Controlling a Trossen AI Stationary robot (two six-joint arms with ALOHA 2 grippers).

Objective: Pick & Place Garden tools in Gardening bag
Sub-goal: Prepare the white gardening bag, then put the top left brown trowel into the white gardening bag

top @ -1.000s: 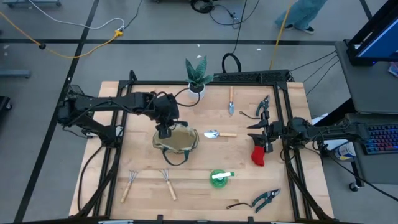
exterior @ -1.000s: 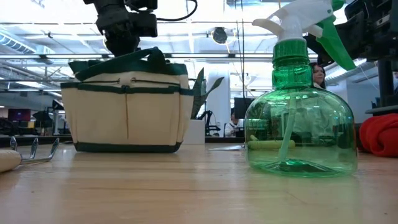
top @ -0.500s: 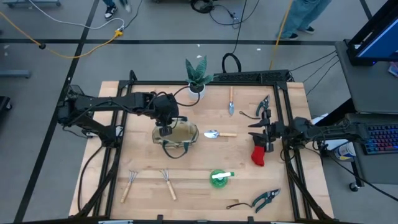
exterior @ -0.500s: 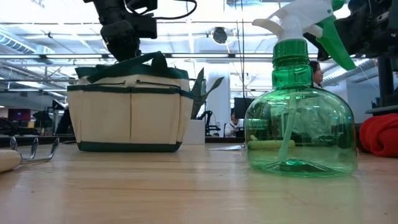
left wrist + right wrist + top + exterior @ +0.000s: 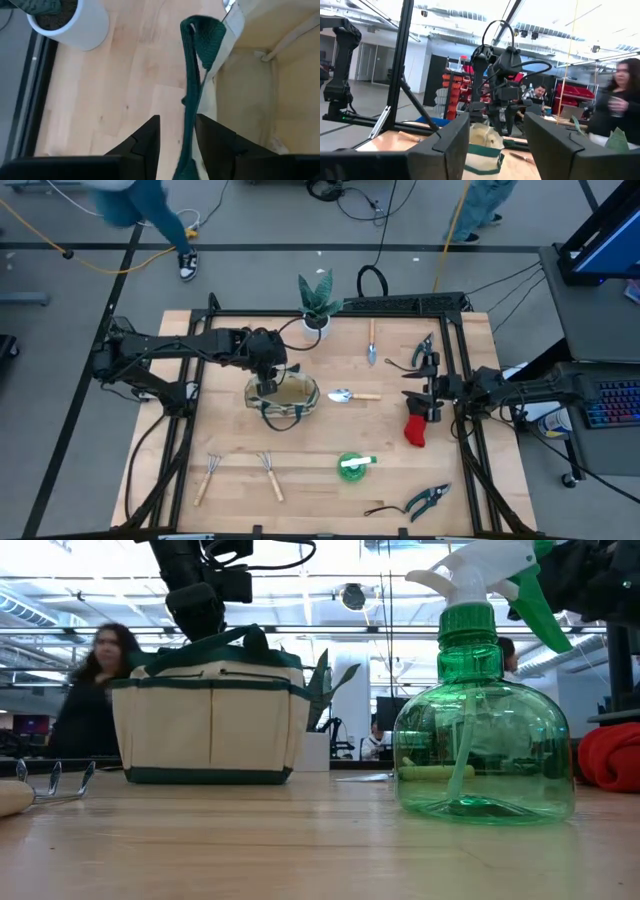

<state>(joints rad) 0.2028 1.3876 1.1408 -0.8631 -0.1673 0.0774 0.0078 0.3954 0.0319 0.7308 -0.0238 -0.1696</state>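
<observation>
Compared with a second ago, we are seeing the gardening bag (image 5: pixel 284 394) sitting a little further toward the plant side of the table, drawn in from its earlier slumped spread to a tighter, more upright shape. A person (image 5: pixel 88 700) is now walking past behind the table. The left gripper (image 5: pixel 177 131) is hovering over the bag's far rim, and its fingers are standing apart with the dark green handle (image 5: pixel 194 75) passing loosely between them, no longer pinched. The right gripper (image 5: pixel 420 398) is waiting at the right side above the red-black glove (image 5: pixel 416 429), its fingers spread wide and holding nothing.

The bag is looking cream with dark green trim, its mouth open upward. Just beside it a trowel (image 5: pixel 352 395) is lying on the table; two mini rakes (image 5: pixel 240 473) and the green spray bottle (image 5: pixel 482 710) are resting nearer the front edge.
</observation>
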